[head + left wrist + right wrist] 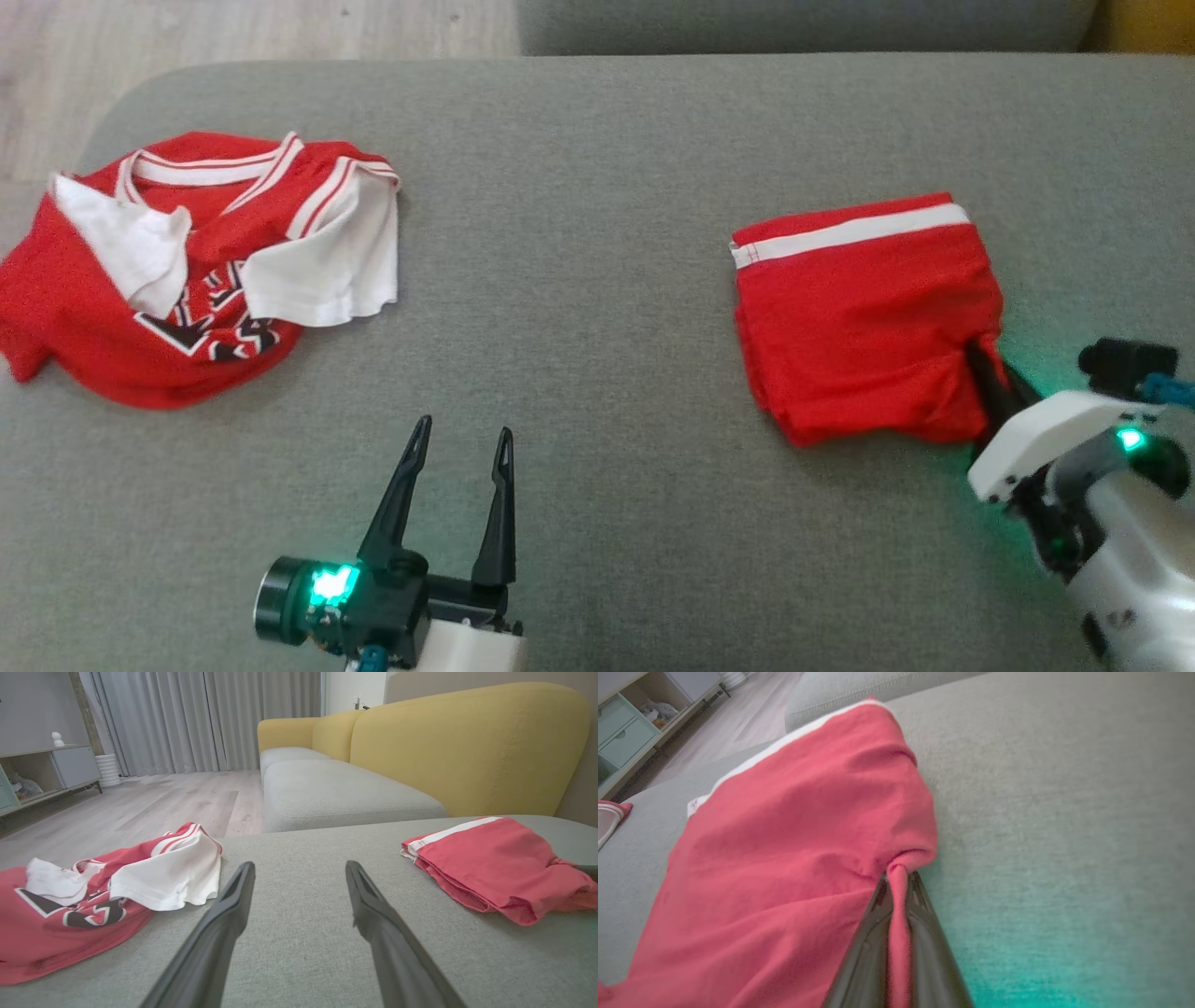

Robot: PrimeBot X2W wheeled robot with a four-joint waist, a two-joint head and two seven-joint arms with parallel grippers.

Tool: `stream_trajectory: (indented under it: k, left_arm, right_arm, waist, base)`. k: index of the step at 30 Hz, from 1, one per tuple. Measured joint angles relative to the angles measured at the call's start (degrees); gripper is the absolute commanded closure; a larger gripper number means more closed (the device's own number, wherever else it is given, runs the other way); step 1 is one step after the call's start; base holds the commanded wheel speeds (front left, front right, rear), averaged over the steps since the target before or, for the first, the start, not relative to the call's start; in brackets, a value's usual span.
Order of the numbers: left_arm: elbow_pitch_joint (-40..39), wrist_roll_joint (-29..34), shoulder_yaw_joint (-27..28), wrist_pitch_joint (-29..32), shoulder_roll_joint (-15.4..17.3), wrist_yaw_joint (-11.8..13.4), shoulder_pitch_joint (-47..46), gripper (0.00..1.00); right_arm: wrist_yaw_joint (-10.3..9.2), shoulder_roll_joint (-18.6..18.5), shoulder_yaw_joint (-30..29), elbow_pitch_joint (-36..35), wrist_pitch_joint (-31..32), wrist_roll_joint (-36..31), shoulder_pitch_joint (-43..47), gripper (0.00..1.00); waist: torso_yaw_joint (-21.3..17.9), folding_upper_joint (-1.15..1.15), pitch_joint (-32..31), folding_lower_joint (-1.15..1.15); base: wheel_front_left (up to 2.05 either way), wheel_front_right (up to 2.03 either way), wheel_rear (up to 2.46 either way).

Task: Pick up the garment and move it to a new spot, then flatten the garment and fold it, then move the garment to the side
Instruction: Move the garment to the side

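Obs., head + both wrist cams.

- garment [859,313]: red, folded to a rough rectangle, white stripe along far edge. Lies on right half of grey cushion [607,168], flat except at near-right corner.
- R gripper [899,882]: fingers pressed together on garment's near-right corner. A ridge of red cloth is pinched betw. them and the fabric puckers toward the tips. green glow [1017,961] on cushion just beside it.
- L gripper [465,427]: fingers spread, bare cushion showing betw. them. Sits at near edge of cushion, left of centre, tips pointing far. Well apart from both cloths. Contact w/ cushion: cannot tell.
- red/white jersey [187,271]: crumpled at far left of cushion, white sleeves on top, black lettering partly visible. Well apart from garment.
- Bkgd, L wrist cam: yellow sofa [467,742] w/ grey seat beyond cushion, wood floor [140,807], grey curtains [210,718].
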Motion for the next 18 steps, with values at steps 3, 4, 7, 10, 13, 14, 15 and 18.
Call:
stream_trajectory:
  k: [3,4,7,10,13,14,15,18]
  left_arm:
    - [-0.29,-0.02,-0.05,0.00,-0.01,-0.07,-0.15,0.00]
    - [-0.51,-0.02,-0.11,0.00,0.00,-0.10,-0.25,0.00]
    - [-1.07,0.05,-0.07,0.00,-0.01,-0.15,-1.39,0.00]
    - [-1.67,0.24,-0.03,0.00,-0.01,-0.82,-3.38,0.00]
    - [-2.24,1.16,0.04,0.00,-0.02,-1.65,-5.35,0.00]
    - [-2.25,1.33,0.07,0.00,0.00,-2.03,-5.95,0.00]
    - [-2.25,1.56,0.05,0.00,0.03,-2.32,-6.43,0.00]
    - [-2.48,2.50,0.04,0.00,0.12,-2.96,-8.11,0.00]
  right_arm:
    - [0.00,-2.35,1.51,0.42,-1.10,0.83,-1.95,1.00]
    - [0.00,-3.47,1.90,0.53,-1.18,0.83,-2.91,1.00]
    - [0.00,-7.70,2.46,0.77,-1.41,1.02,-6.41,1.00]
    - [0.00,-11.96,1.68,1.49,-1.46,1.15,-10.31,1.00]
    - [0.00,-15.67,-0.54,2.66,-1.47,1.74,-13.12,1.00]
    - [0.00,-16.57,-1.67,3.36,-1.45,2.46,-13.79,1.00]
    - [0.00,-17.17,-2.79,4.04,-1.45,3.23,-14.45,1.00]
    - [0.00,-19.13,-5.26,6.53,-1.96,3.60,-15.97,1.00]
  waist:
    - [-1.08,0.00,1.00,0.00]
    - [-1.51,0.00,1.44,0.00]
    - [-2.94,0.00,3.37,0.00]
    - [-4.55,0.00,5.91,0.00]
    - [-6.32,0.00,8.69,0.01]
    - [-6.98,0.00,9.57,0.01]
    - [-7.65,0.00,10.39,0.01]
    - [-9.73,0.00,12.88,0.01]
  base:
    - [0.00,0.00,0.00]
    - [0.00,0.00,0.00]
    - [0.00,0.00,0.00]
    - [0.00,0.00,0.00]
    - [0.00,0.00,0.00]
    - [0.00,0.00,0.00]
    - [0.00,0.00,0.00]
    - [0.00,0.00,0.00]
